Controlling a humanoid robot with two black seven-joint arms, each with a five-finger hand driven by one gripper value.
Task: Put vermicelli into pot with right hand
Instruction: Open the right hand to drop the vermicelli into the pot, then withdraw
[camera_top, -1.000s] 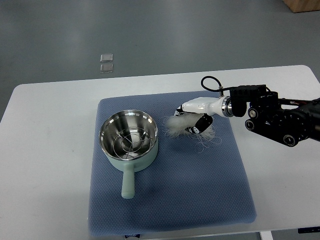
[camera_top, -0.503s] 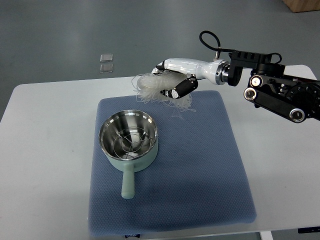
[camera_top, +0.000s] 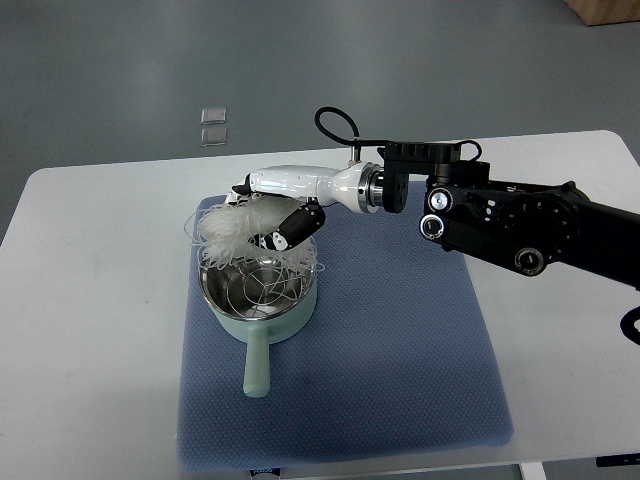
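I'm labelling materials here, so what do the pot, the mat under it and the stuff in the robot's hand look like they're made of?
Pot: shiny steel-looking inside, matte mint-green outside, perhaps enamel or plastic. Mat: blue, dimpled weave, likely fabric or foam. Vermicelli in the right hand: white, translucent, wiry strands.

Pot (camera_top: 258, 290) sits on the mat (camera_top: 400, 340), left half, handle pointing near. Mat lies mid-surface (camera_top: 90, 300). Right hand (camera_top: 270, 205) with vermicelli (camera_top: 232, 232) is over the pot's far rim, arm reaching in from the right.
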